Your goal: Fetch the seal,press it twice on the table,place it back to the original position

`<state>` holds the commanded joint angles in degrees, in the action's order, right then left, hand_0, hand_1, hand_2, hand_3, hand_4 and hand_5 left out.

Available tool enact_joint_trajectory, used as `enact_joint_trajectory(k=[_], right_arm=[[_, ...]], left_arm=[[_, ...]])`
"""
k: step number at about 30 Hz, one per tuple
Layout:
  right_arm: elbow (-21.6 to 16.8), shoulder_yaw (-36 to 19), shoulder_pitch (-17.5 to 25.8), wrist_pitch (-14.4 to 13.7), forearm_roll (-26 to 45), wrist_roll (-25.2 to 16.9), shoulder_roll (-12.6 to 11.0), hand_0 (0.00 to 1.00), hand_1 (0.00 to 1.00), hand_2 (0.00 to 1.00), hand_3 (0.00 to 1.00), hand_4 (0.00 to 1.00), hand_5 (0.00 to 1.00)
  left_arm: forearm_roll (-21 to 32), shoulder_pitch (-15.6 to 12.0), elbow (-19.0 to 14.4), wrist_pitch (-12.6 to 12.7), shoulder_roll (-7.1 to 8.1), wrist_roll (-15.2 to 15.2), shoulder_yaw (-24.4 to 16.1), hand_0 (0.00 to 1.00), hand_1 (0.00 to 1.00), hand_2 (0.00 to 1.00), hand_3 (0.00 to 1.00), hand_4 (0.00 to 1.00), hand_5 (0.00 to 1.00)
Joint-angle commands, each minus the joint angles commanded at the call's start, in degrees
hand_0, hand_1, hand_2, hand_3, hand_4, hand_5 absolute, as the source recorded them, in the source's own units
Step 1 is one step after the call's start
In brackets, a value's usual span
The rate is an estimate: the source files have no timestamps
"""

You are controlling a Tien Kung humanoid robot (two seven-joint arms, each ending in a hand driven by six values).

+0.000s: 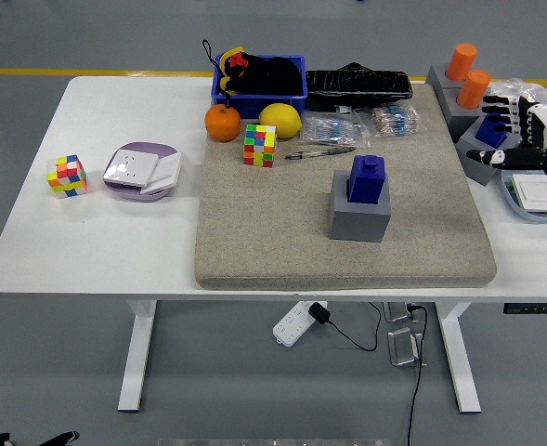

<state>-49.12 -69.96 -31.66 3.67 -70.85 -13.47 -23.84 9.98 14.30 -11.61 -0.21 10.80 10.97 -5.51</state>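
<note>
I am seeing the blue seal (366, 178) sitting upright in its grey block holder (359, 216) mid-mat on the beige felt pad (282, 242), untouched, while my right hand (524, 139) is hovering well apart at the table's right edge, fingers spread and holding nothing.

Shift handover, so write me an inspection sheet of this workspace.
Surface: white table carrying a beige mat.
Job's things: blue seal upright in its grey holder, mid-mat, not held.
Clutter: two puzzle cubes, orange, lemon, blue bin, pen, purple-white case, orange seals on grey blocks.
Grippers: right hand at the right edge, fingers spread, holding nothing; left just in view at the bottom left corner.
Cables: power strip and leads under the table.
Surroundings: grey floor, yellow line.
</note>
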Motion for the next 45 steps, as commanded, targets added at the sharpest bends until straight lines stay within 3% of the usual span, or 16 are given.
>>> enact_joint_trajectory(k=[10,16,23,34,45], right_arm=[[-0.47,-8.24,4.79,-0.43,-2.63,0.51,-2.33,0.804,0.800,0.778,0.782,0.998,0.021],[-1.74,-12.35,7.06,-0.50,-3.15,0.71,-2.01,0.804,0.800,0.778,0.779,0.998,0.022],[-5.79,-17.24,10.34,-0.47,-2.42,1.61,-2.53,0.799,0.775,0.758,0.760,0.998,0.040],[-10.69,-21.13,13.22,-0.34,-2.89,2.56,-2.94,0.794,0.751,0.733,0.741,0.998,0.071],[-12.83,-22.69,14.79,-0.71,-2.73,2.63,-2.80,0.789,0.744,0.726,0.726,0.980,0.081]], left_arm=[[0.44,0.17,0.04,-0.03,0.00,-0.14,0.24,0.813,0.786,0.763,0.802,0.683,0.420],[0.43,0.13,0.03,-0.07,-0.22,-0.11,0.24,0.813,0.785,0.763,0.802,0.683,0.420],[1.05,0.26,-0.01,0.12,-0.19,-0.35,0.86,0.813,0.785,0.763,0.802,0.682,0.420],[0.97,0.41,-0.03,0.06,-0.33,-0.31,0.93,0.814,0.785,0.763,0.801,0.682,0.420],[0.23,0.44,-0.06,0.32,-0.09,-0.07,0.57,0.814,0.784,0.764,0.801,0.681,0.419]])
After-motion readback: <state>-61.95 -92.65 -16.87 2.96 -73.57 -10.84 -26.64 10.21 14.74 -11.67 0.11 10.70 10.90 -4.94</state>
